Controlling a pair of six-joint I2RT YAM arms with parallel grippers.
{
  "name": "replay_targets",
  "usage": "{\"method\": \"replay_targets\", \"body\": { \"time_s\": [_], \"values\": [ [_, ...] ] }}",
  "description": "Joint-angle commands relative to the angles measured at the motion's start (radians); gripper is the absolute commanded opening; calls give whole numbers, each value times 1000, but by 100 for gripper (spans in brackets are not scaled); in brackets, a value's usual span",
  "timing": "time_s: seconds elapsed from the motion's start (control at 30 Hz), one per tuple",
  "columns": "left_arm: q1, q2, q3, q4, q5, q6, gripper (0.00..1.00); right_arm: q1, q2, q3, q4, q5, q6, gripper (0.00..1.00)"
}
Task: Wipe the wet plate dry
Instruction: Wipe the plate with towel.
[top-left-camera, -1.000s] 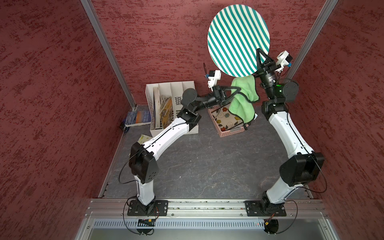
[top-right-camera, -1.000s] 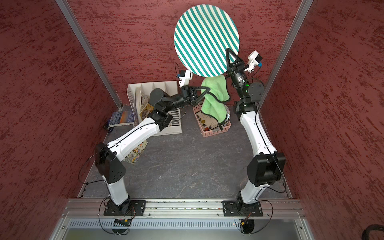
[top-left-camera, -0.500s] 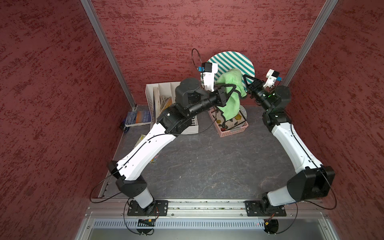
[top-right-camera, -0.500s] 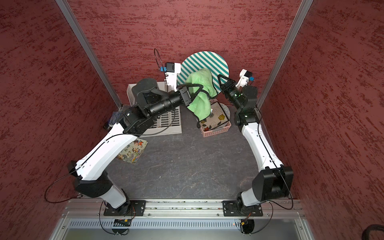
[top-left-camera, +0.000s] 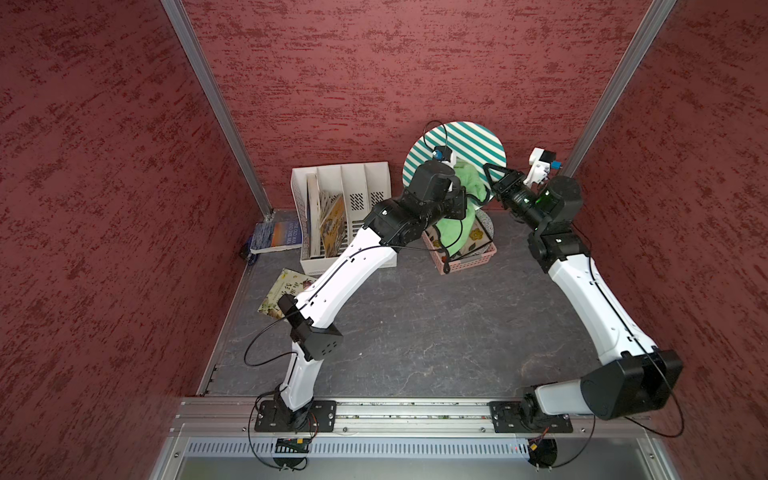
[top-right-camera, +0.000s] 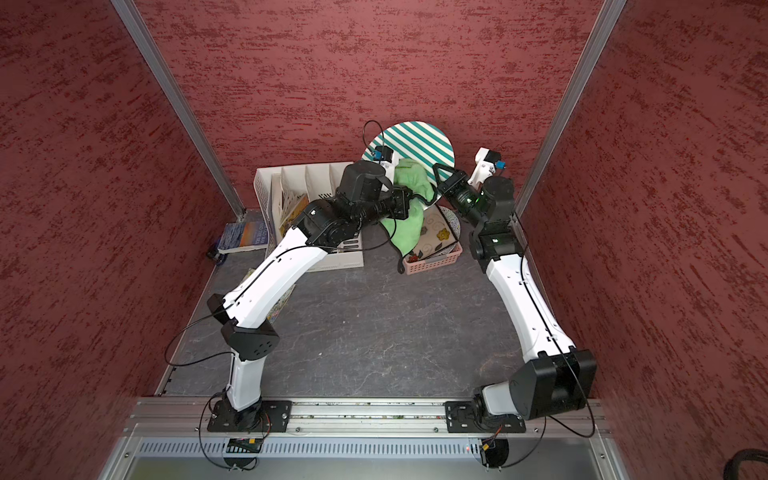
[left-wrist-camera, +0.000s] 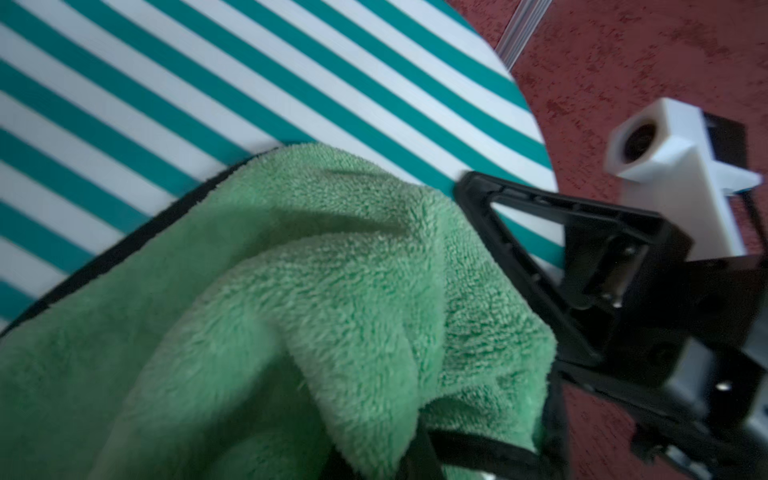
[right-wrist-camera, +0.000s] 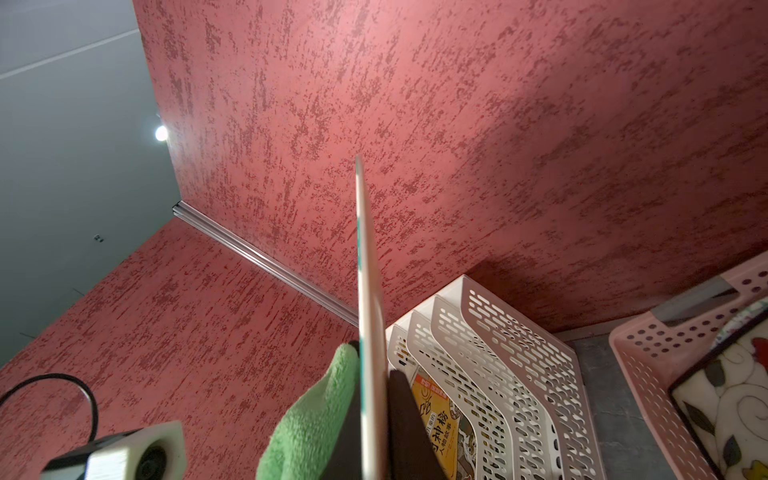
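- The right gripper pinches the right-hand rim of the striped plate, one dark finger on each face, and holds it on edge in the air near the back wall, above the pink basket
- The left gripper is pressed together on the green cloth; its fingertips are mostly buried in the folds, so I judge this from how the cloth bunches and hangs from it
- The cloth lies against the lower part of the striped face, so I judge the wiping is in the middle, not at the beginning
- No drops show on the plate in any view, so how much is dry I cannot tell; the upper stripes are uncovered, and the back face is probably left to do
- Only the left wrist view shows the contact from close: the cloth, with a dark hem, lies over the stripes of the plate beside the right gripper's finger
- Only the right wrist view shows the plate edge-on, thin and straight, with the cloth on one side only
- Both top views show the whole layout: the arms meeting at the back, and the white file rack beside the basket
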Motion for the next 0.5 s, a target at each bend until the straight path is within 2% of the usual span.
{"method": "replay_targets", "body": {
  "time_s": [0.0,0.1,0.17,0.27,0.37,0.47],
  "values": [
    [87,-18,-89,-148,-95,-39,0,2,-108,-13,203,-89,80,0],
    [168,-24,-65,-138,-12,-52,0,12,-138,-110,285,-226,109,0],
    [197,-17,-46,-63,174,10,0,36,-166,-159,267,-302,82,0],
    [191,27,39,11,456,101,0,89,-200,-189,171,-349,-1,0],
    [159,91,141,-31,529,103,0,123,-199,-193,186,-342,-8,0],
    [139,115,126,-68,536,81,0,114,-159,-123,206,-284,2,0]
  ]
}}
